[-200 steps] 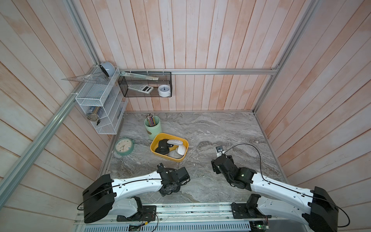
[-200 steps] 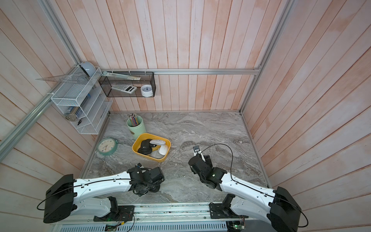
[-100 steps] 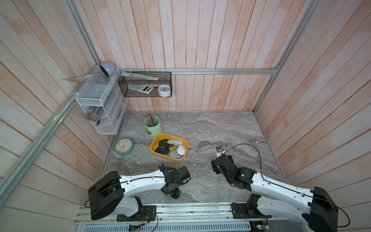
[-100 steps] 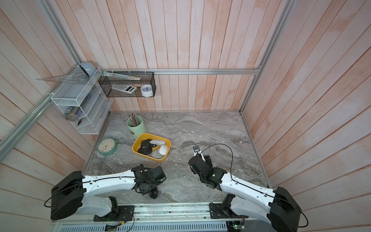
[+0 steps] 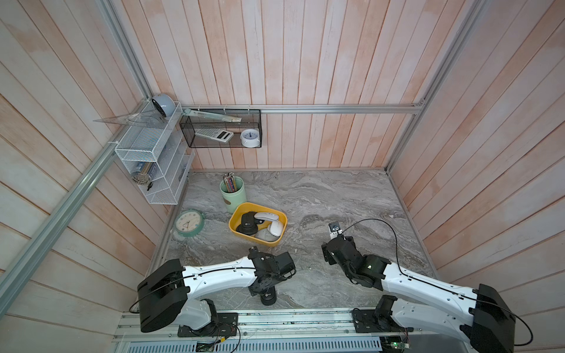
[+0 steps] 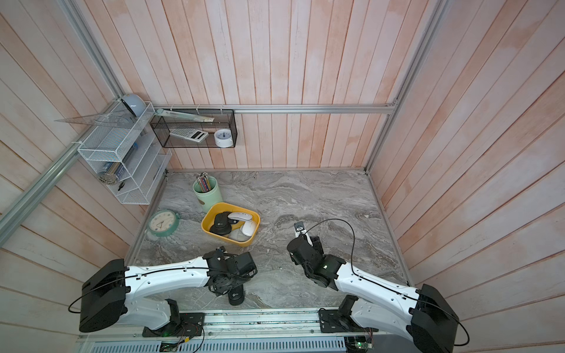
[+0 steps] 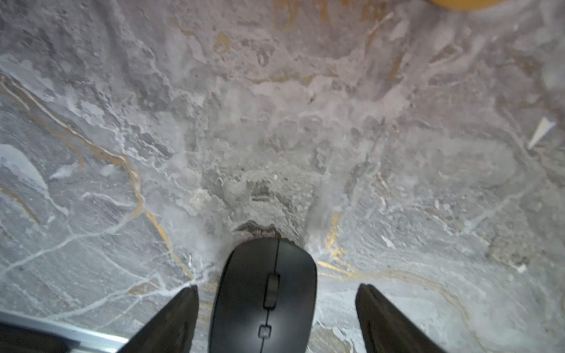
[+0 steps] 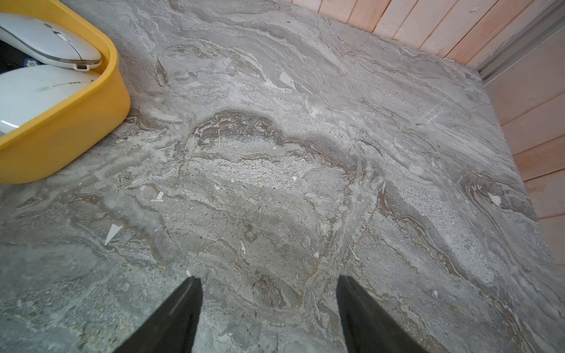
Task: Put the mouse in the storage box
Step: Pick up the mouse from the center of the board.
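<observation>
You have two white-and-black arms reaching in over the grey marble-patterned tabletop [image 5: 321, 195]. The left arm [image 5: 220, 275] is bent low near the front rail and the right arm [image 5: 428, 290] is parked over bare stone. Toward the table's left side sits the shallow mustard-yellow plastic storage box [image 5: 270, 243], already holding several mice, black and white. The job does not look finished. One flat black wireless mouse [image 5: 268, 298] lies on the marble at the front edge, well apart from the box, and the left wrist half covers it in both top views. By this reading, what remains for you is the grasp, the lift, the carry to the box and the release.

The top views cannot tell you how the tool stands, but the left wrist view can. There the left gripper [image 7: 277, 288] straddles the mouse with its fingers [image 7: 171, 321] spread. Marble shows on either side and nothing is pinched. That view catches only a sliver of yellow at its edge. The right wrist view shows the right gripper [image 8: 269, 278] spread as well, over bare marble. It also takes in a corner of the box with two white mice [image 8: 46, 39] inside, but not the black mouse.
</observation>
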Controlling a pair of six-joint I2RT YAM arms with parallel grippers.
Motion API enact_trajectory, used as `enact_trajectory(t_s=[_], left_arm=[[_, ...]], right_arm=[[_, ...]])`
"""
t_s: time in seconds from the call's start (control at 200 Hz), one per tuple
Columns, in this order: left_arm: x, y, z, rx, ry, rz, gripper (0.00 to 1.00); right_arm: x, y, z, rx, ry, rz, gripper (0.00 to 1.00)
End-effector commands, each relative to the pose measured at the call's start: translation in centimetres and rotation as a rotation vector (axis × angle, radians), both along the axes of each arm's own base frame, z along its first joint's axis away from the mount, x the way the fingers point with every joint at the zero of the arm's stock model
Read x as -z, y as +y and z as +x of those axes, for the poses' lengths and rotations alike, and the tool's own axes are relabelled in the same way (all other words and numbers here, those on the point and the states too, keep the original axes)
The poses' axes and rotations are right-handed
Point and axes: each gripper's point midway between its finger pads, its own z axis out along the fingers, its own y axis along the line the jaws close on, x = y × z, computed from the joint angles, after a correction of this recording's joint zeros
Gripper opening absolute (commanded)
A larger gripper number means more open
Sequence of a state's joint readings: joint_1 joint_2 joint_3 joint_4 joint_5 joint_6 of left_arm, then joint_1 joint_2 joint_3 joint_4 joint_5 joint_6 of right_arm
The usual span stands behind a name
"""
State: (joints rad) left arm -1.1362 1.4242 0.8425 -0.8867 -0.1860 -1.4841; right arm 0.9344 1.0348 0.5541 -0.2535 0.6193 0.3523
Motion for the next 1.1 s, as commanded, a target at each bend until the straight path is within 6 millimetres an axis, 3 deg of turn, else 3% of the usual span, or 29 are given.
enact_trajectory(t_s=[0.0, 0.265, 0.4, 0.65, 0.77, 0.92, 1.095], left_arm=[[0.2, 1.1, -1.5, 0.093, 0.052, 0.105, 0.93], [1.3, 0.6, -2.3, 0.161, 0.091, 0.149, 0.96], [1.9, -0.5, -2.3, 0.184, 0.102, 0.13, 0.86], [1.7, -0.3, -1.5, 0.17, 0.068, 0.138, 0.67], [0.5, -0.2, -0.2, 0.142, 0.008, 0.109, 0.6], [-3.3, 0.0, 2.1, 0.125, -0.121, 0.088, 0.56], [-6.7, 1.7, 5.1, 0.072, -0.187, 0.034, 0.53]], right_arm=[[0.2, -0.1, 0.0, 0.013, 0.001, 0.021, 0.75], [0.2, -0.2, 0.1, 0.018, -0.002, 0.022, 0.75], [0.2, -0.2, 0.0, 0.02, -0.003, 0.022, 0.75], [0.0, -0.3, 0.0, 0.021, -0.011, 0.03, 0.75], [0.0, -0.4, 0.0, 0.023, -0.013, 0.029, 0.75], [-0.1, -0.5, 0.0, 0.027, -0.016, 0.03, 0.75], [-0.3, -0.6, 0.0, 0.032, -0.022, 0.032, 0.75]])
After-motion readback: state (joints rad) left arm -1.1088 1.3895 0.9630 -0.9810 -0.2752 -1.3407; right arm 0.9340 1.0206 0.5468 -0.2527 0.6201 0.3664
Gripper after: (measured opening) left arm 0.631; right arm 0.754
